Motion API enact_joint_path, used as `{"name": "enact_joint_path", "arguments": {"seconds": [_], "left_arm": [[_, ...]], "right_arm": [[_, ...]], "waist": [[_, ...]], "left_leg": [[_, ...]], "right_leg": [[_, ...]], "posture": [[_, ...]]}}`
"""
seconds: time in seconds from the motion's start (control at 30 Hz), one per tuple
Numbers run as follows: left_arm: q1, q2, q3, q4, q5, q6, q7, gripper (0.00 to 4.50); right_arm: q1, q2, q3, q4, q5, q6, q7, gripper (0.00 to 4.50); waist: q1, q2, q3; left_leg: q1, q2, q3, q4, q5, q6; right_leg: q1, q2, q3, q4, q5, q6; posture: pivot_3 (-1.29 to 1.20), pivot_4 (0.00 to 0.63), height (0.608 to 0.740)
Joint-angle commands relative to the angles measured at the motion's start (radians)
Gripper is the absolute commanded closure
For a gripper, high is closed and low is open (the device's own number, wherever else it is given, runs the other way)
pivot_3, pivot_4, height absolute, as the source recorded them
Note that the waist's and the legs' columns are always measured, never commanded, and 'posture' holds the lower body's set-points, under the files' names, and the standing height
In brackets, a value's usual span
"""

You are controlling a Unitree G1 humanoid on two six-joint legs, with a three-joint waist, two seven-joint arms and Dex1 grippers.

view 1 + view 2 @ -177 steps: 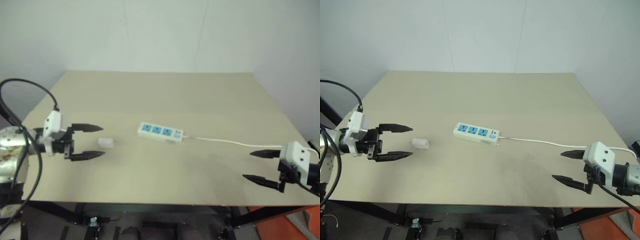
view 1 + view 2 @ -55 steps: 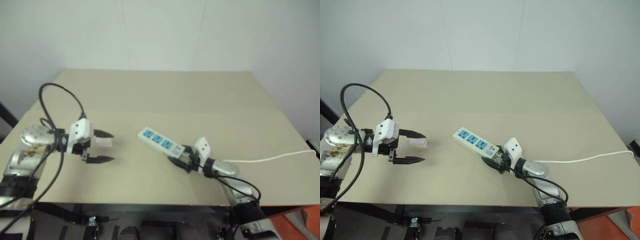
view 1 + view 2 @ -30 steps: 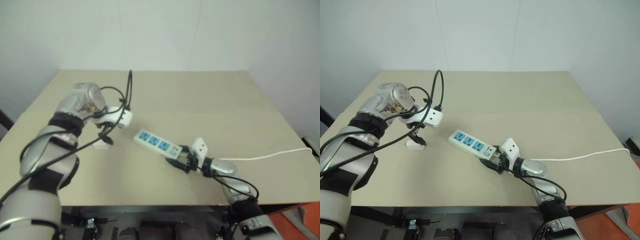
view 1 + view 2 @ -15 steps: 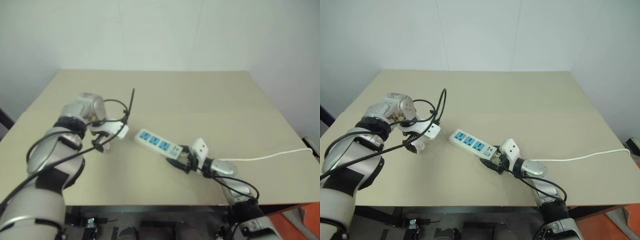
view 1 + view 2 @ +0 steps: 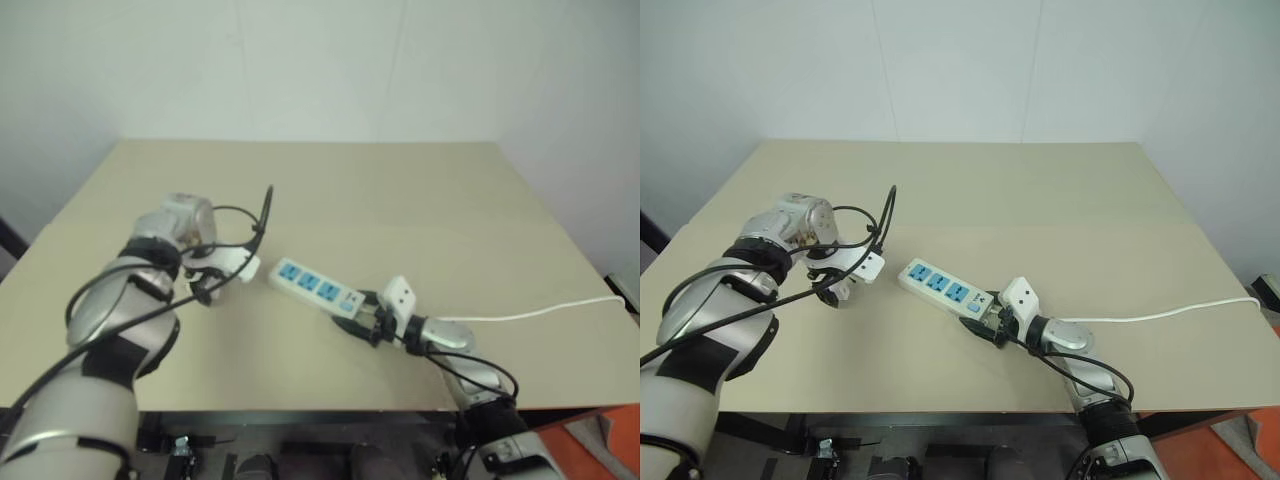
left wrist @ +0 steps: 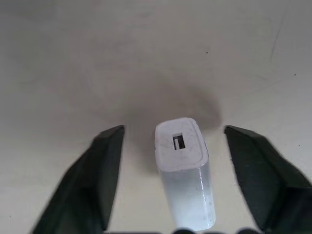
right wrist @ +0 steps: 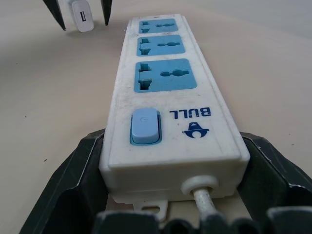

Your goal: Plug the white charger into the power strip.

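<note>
The white charger (image 6: 183, 178) lies on its side on the worktop (image 5: 1040, 190), toward its left edge and a little nearer the front edge than the middle. Its long axis is level, and the end face with the small rectangular port faces sideways, toward the power strip. The left claw (image 6: 175, 170) points straight down over it, one black finger on each side. In the left wrist view both fingers (image 6: 100, 170) stand clear of the charger's sides with bare worktop showing in the gaps, so the left claw is released: it straddles the block without gripping it.

The power strip (image 5: 945, 289) lies flat near the worktop's middle, just to the right of the charger and apart from it, its long axis running diagonally from back-left to front-right. Its three blue socket faces point up. The right claw (image 7: 173, 161) is clenched on the switch end of the strip, fingers pressed against both long sides, where the thin white cable (image 5: 1160, 315) leaves and trails off toward the right edge.

The left arm is plainly the nearer one to the charger, and the block sits centred in its gap, so the pinch probably needs only a closing of the fingers. Which end carries the prongs cannot be seen; judging by the port facing the strip, they likely point left, away from it, which would call for a lift and a turn prongs-down over a socket.
</note>
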Motion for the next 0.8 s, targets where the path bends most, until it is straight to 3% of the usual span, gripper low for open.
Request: {"name": "enact_joint_path", "arguments": {"seconds": [0.03, 0.13, 0.33, 0.47, 0.63, 0.8], "left_arm": [[-0.009, -0.008, 0.006, 0.009, 0.008, 0.014, 0.013, 2.45], [-0.012, -0.01, 0.006, 0.013, 0.009, 0.008, 0.014, 3.42], [-0.046, 0.005, 0.113, -0.042, -0.106, -0.036, -0.024, 3.47], [-0.073, 0.007, 0.294, -0.122, -0.354, 0.018, -0.159, 3.47], [0.033, -0.007, 0.516, -0.272, -0.841, 0.221, -0.174, 3.47], [0.261, 0.019, 0.52, -0.489, -1.122, 0.346, -0.174, 3.47]], "right_arm": [[0.022, -0.014, 0.024, 0.016, -0.032, 0.005, 0.003, 1.09], [0.021, -0.015, 0.023, 0.017, -0.032, 0.006, 0.003, 1.09], [0.0, -0.033, 0.032, 0.023, -0.014, -0.002, 0.066, 1.09], [-0.052, -0.047, 0.03, 0.083, 0.019, -0.045, 0.181, 1.09], [-0.176, -0.03, 0.058, 0.26, -0.002, -0.154, 0.318, 1.09], [-0.279, 0.008, 0.078, 0.418, -0.014, -0.229, 0.423, 1.09]], "waist": [[0.0, 0.0, 0.0], [0.0, 0.0, 0.0], [0.001, 0.0, 0.0], [0.004, 0.0, 0.0], [-0.009, 0.0, 0.0], [-0.034, 0.0, 0.0]], "left_leg": [[0.0, 0.0, 0.0, 0.0, 0.0, 0.0], [0.0, 0.0, 0.0, 0.0, 0.0, 0.0], [0.0, 0.0, 0.0, 0.0, 0.0, 0.0], [-0.001, 0.0, 0.0, 0.0, 0.0, 0.0], [0.0, 0.0, 0.0, 0.0, 0.0, 0.0], [0.007, 0.001, -0.001, 0.0, 0.0, 0.001]], "right_leg": [[0.0, 0.0, 0.0, 0.0, 0.0, 0.0], [0.0, 0.0, 0.0, 0.0, 0.0, 0.0], [0.0, 0.0, 0.0, 0.0, 0.0, 0.0], [0.0, -0.001, -0.001, 0.0, 0.0, 0.0], [0.0, -0.001, -0.001, 0.001, 0.0, 0.0], [0.003, 0.0, 0.0, 0.007, 0.0, 0.001]], "posture": [[0.0, 0.15, 0.74], [0.0, 0.15, 0.74], [0.0, 0.15, 0.74], [0.0, 0.15, 0.74], [0.0, 0.15, 0.74], [0.0, 0.15, 0.74]]}}
